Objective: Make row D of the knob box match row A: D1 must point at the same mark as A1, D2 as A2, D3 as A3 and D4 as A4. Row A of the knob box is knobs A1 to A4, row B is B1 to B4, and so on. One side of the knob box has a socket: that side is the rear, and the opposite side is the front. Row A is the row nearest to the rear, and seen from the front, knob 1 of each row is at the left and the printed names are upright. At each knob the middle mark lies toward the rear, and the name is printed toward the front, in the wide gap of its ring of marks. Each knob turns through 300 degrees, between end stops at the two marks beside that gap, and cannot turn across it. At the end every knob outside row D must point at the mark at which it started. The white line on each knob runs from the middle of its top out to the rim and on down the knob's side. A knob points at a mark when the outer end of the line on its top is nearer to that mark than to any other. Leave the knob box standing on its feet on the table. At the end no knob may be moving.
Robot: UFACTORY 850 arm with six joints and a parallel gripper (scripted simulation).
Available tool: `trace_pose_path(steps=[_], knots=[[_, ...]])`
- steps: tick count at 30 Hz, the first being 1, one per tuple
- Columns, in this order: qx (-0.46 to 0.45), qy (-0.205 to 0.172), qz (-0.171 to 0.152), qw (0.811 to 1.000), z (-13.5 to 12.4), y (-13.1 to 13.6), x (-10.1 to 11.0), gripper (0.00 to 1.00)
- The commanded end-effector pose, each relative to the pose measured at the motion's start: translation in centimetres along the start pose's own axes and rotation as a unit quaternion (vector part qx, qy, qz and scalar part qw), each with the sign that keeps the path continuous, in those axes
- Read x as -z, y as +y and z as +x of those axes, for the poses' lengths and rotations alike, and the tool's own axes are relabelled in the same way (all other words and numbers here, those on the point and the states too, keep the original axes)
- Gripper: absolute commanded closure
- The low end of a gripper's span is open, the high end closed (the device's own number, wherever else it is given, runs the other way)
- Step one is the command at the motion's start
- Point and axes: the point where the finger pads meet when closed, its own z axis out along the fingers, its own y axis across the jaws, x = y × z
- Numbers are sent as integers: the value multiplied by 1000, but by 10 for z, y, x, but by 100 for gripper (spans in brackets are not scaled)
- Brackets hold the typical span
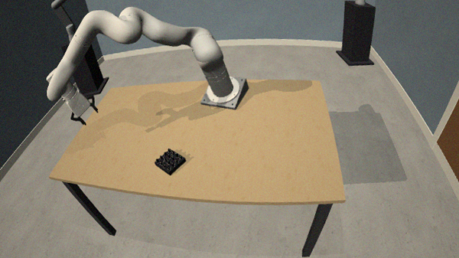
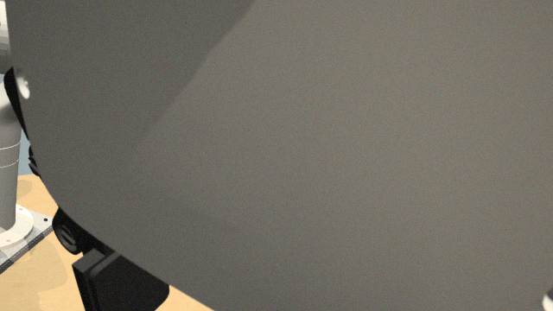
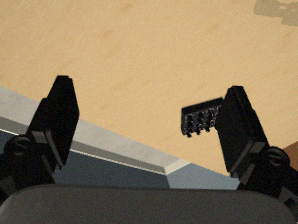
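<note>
"Where is the knob box [image 1: 170, 162] [image 3: 200, 117], please?"

"It is on the table [image 1: 253, 143] [image 2: 47, 281] [image 3: 125, 50], well apart from the base plate [image 1: 234, 105] [image 2: 47, 217] of the arm [image 1: 120, 29] [image 2: 7, 190]. In the top view it lies between the base plate and the near long edge, with its knobs on the upper side."

"And the claw [image 1: 90, 118] [image 2: 125, 282] [image 3: 149, 99], does it grasp something?"

"No, it is released. Its two black fingers stand wide apart, with nothing between them. In the top view the arm bends toward the left, and the claw appears beside the left edge of the table, also well apart from the box."

"But in the wrist view, one finger seems to touch the box?"

"That finger only covers a part of it; the box is farther away, behind."

"Can you read the marks of rows A and D?"

"I cannot. The knobs are too small there, and the white lines are not clear enough. In the exterior view, a big grey surface [image 2: 324, 151] fills most of the place, with one dark finger at the lower left."
</note>
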Motion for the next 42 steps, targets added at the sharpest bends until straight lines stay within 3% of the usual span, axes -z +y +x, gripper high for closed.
trace_pose_path(steps=[1, 10, 12, 13, 20, 27, 29, 30, 33, 42], knots=[[62, 15, 10, 998, -33, -7, -21, 0], [176, 38, 15, 983, -94, -6, -62, 0], [176, 38, 15, 983, -94, -6, -62, 0], [214, 46, 17, 976, -114, -3, -75, 0], [296, 62, 21, 953, -156, 7, -104, 0], [385, 79, 24, 919, -200, 25, -133, 0], [385, 79, 24, 919, -200, 25, -133, 0], [423, 86, 26, 902, -218, 34, -146, 0], [451, 92, 27, 887, -231, 42, -155, 0], [564, 112, 32, 818, -281, 82, -190, 0]])
